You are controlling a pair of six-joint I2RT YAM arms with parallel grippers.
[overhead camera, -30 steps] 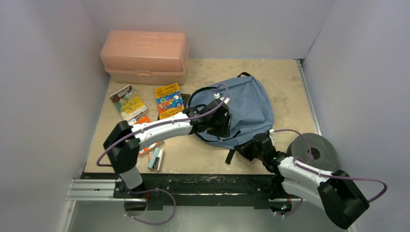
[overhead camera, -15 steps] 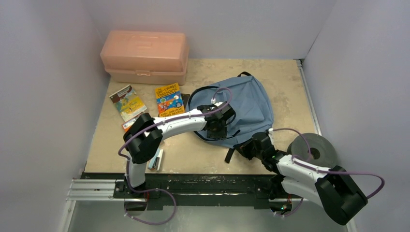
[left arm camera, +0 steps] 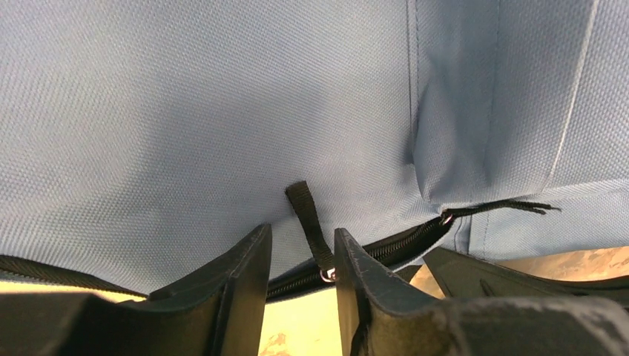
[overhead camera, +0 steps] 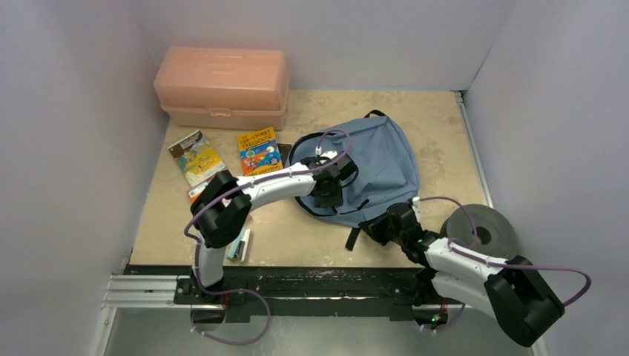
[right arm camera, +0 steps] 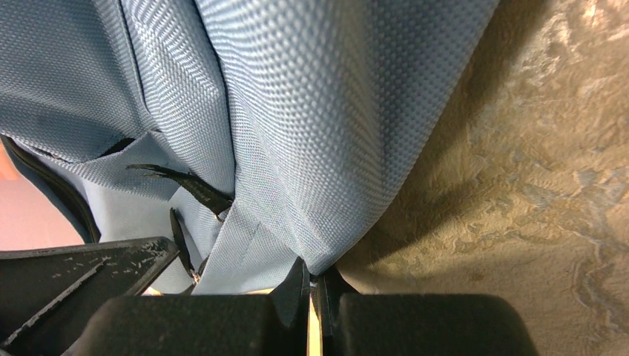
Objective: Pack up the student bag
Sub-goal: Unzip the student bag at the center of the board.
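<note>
The student bag [overhead camera: 374, 163], dusty-blue fabric with black straps, lies flat at the table's middle. My left gripper [overhead camera: 327, 194] is over its near-left edge. In the left wrist view the bag [left arm camera: 222, 111] fills the frame. The left gripper [left arm camera: 303, 248] is open, with a black zipper pull tab [left arm camera: 308, 219] hanging between the fingers [left arm camera: 241, 285], close to the right one, above the zipper [left arm camera: 386, 248]. My right gripper [overhead camera: 380, 227] is at the bag's near corner. In the right wrist view it [right arm camera: 314, 285] is shut on a fold of the bag's fabric [right arm camera: 297, 133].
A salmon-pink plastic box [overhead camera: 222, 87] stands at the back left. Two books [overhead camera: 195, 156] [overhead camera: 259, 153] lie in front of it, and an orange one [overhead camera: 197, 192] is partly under my left arm. A small teal-white item [overhead camera: 239, 244] lies near the front edge. A grey roll [overhead camera: 482, 230] sits at the right.
My left arm's elbow has swung in toward the bag, and its gripper has shifted slightly nearer and left along the bag's edge. The right gripper has held still on the fabric.
</note>
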